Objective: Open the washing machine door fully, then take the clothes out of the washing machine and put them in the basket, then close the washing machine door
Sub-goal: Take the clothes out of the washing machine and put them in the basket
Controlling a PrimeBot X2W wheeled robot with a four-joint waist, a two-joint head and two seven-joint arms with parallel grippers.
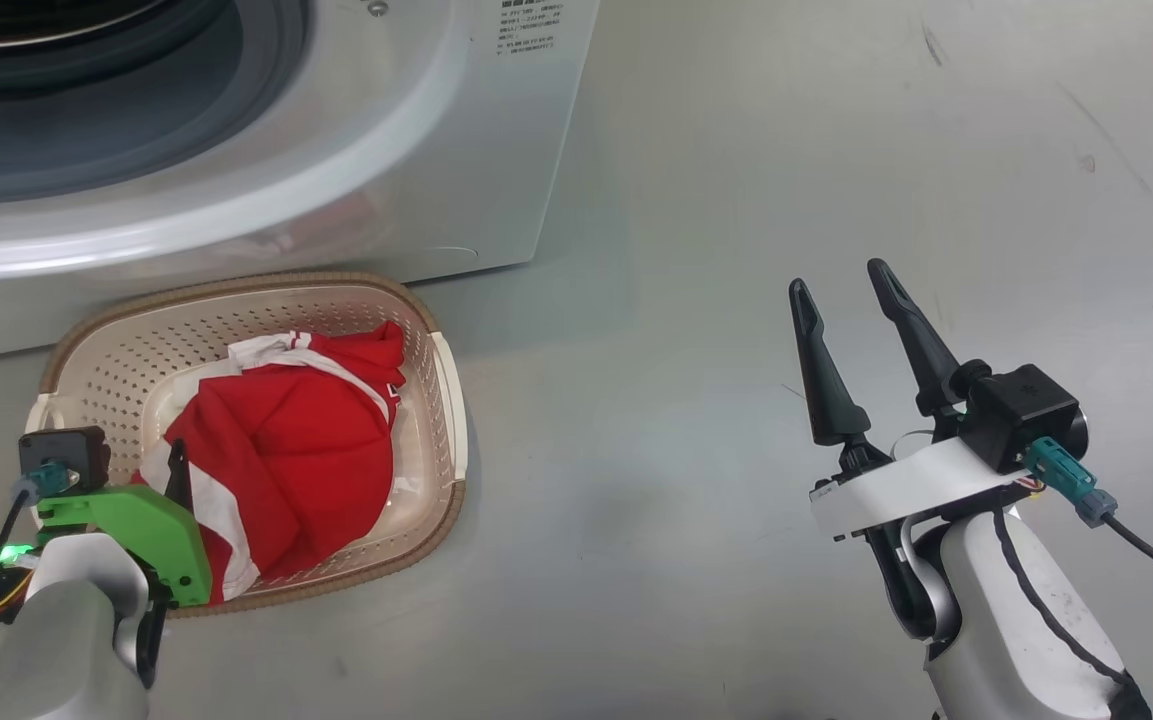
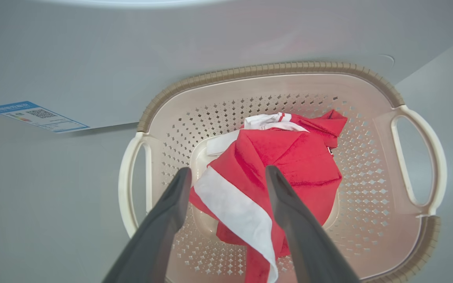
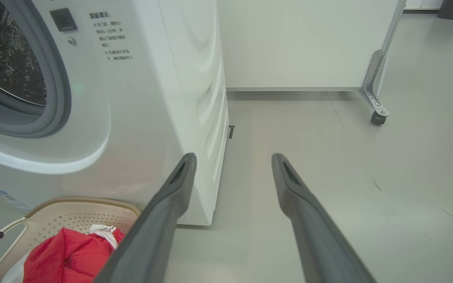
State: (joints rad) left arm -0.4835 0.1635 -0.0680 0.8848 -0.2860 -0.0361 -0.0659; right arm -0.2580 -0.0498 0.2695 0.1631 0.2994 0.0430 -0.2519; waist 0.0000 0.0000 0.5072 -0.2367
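The clothes (image 2: 289, 165) lie in the basket (image 2: 367, 98) beneath the left tool (image 2: 228, 169), its fingers spread wide.

My left gripper (image 2: 228, 169) hangs over the basket (image 2: 250, 72), fingers spread wide. Red clothes (image 2: 289, 157) with a white stripe lie heaped inside. Beyond stands the washing machine (image 2: 171, 47), bearing a blue label (image 2: 33, 116).

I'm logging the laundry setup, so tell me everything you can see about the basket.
The basket is a cream plastic rounded rectangle with perforated walls and bottom, a brown woven-look rim and a loop handle at each short end. It stands upright on the grey floor in front of the washing machine, holding the crumpled red-and-white clothes; the open left gripper hovers above it.
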